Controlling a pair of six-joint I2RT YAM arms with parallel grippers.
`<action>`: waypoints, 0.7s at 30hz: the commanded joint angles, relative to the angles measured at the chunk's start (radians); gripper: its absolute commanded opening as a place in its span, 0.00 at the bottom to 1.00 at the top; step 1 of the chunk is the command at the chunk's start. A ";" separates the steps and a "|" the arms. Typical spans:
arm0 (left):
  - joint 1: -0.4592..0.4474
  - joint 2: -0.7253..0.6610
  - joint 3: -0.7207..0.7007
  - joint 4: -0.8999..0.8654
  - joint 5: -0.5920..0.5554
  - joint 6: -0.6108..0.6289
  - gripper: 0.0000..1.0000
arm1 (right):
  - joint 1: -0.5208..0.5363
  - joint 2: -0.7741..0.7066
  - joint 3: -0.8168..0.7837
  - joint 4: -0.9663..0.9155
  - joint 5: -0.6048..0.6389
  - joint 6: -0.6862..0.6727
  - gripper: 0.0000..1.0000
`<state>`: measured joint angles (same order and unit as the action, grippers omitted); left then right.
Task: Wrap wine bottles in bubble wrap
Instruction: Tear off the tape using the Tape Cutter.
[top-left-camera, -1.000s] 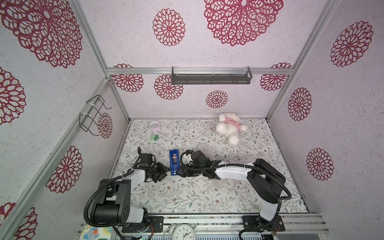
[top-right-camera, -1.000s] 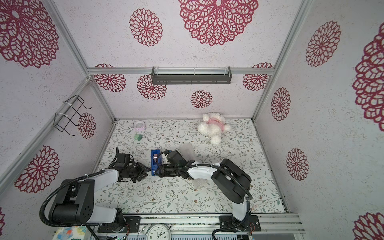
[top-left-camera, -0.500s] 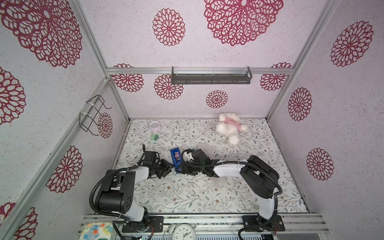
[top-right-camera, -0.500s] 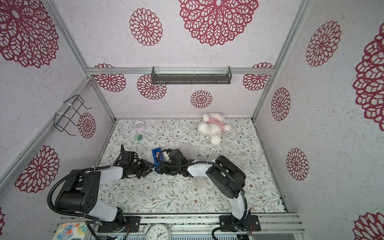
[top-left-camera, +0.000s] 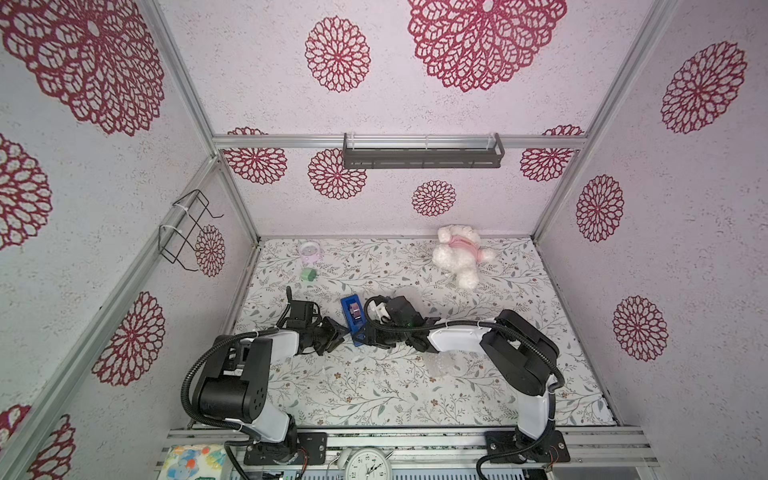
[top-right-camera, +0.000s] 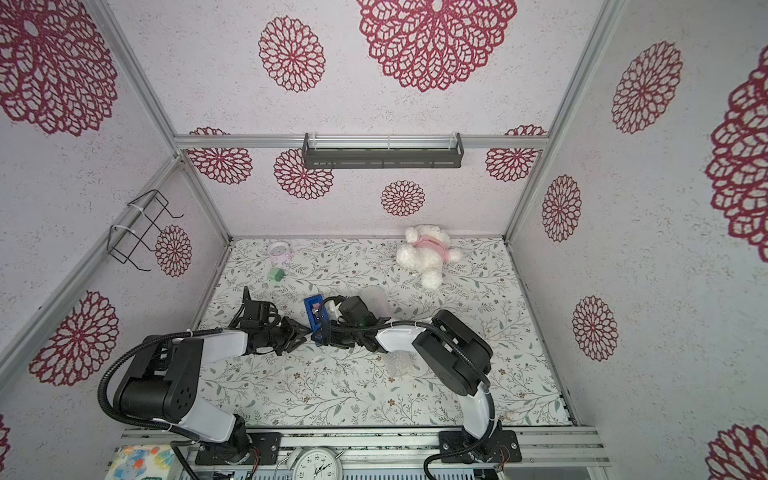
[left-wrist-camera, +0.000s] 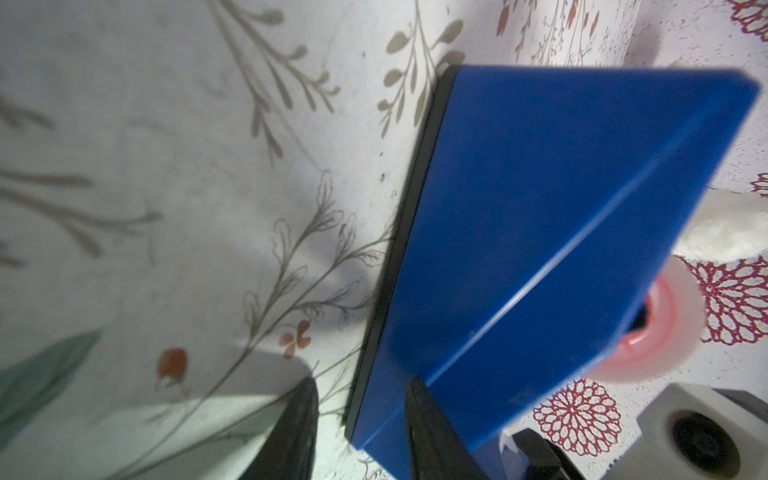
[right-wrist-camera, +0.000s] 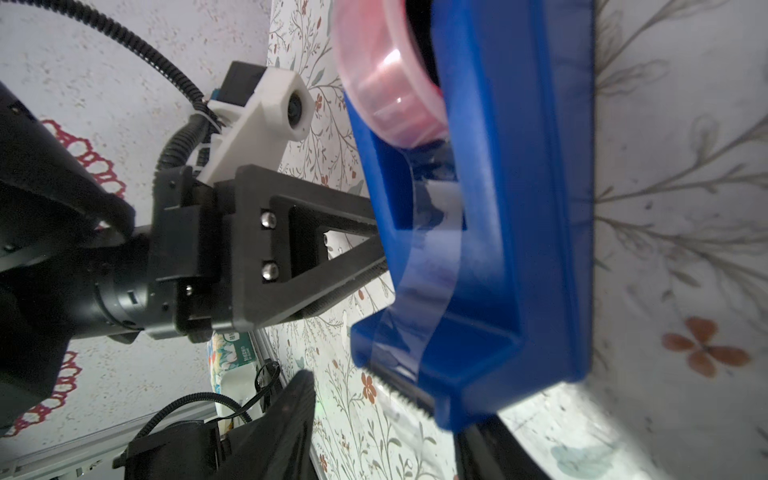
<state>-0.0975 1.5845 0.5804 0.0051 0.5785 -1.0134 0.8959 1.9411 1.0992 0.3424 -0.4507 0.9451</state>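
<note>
Crumpled clear bubble wrap (top-left-camera: 440, 366) on floral table cover (top-left-camera: 374, 395), partly under right forearm; whether dark glass bottle sits inside, cannot tell. Just beyond, blue plastic tape dispenser (left-wrist-camera: 540, 228) with pink-cored tape roll (right-wrist-camera: 386, 75) stands between both tools. On one side: left gripper (left-wrist-camera: 361, 384), jaws partly apart, one fingertip against dispenser wall, nothing clamped. On other side: right gripper (right-wrist-camera: 382, 409), jaws spread around serrated cutter end, gap showing at one finger, no grip seen. Farther back: small green cube (top-left-camera: 308, 274), white plush toy in pink shirt (top-left-camera: 459, 253) near back wall.
</note>
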 joint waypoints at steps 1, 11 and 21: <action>-0.007 0.019 0.015 -0.056 -0.025 0.024 0.38 | -0.015 -0.031 0.006 0.079 -0.014 0.004 0.47; -0.007 0.009 0.030 -0.108 -0.041 0.062 0.38 | -0.020 -0.056 -0.027 0.128 -0.018 0.011 0.08; -0.007 -0.010 0.030 -0.103 -0.034 0.070 0.46 | -0.020 -0.089 -0.022 0.125 -0.018 -0.019 0.00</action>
<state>-0.0986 1.5822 0.6090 -0.0570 0.5678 -0.9569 0.8810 1.9202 1.0691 0.4309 -0.4675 0.9565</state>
